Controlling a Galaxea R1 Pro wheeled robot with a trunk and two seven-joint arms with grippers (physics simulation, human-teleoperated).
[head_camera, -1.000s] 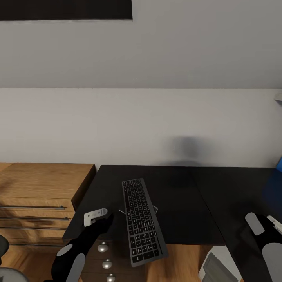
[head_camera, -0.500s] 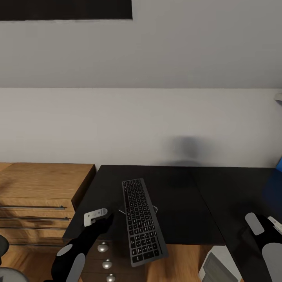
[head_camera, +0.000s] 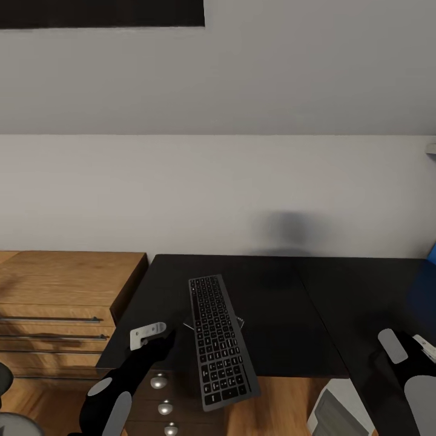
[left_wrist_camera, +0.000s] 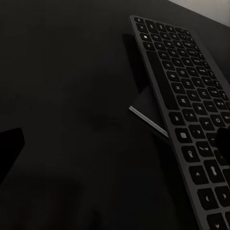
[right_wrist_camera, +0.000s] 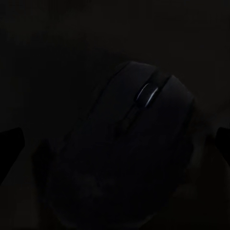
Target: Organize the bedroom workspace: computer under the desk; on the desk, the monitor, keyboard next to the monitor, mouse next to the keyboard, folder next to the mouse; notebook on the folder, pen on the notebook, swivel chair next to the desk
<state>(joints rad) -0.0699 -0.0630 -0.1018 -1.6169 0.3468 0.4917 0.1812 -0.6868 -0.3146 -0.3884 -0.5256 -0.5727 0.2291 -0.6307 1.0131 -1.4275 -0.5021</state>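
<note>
We see the mouse (right_wrist_camera: 129, 143) close before our right claw, its fingers (right_wrist_camera: 10, 143) spread wide; whether they touch, we cannot tell. The left claw's opening is unclear beside the keyboard (left_wrist_camera: 184, 100).

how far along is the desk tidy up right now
Done: the keyboard lies on the desk, its near end overhanging the front edge. In hand: the right wrist view looks straight onto the mouse, close up between the fingers; a grip cannot be confirmed. Left: no monitor stands on the visible desk top, and the folder, notebook, pen and chair steps remain unconfirmed.
</note>
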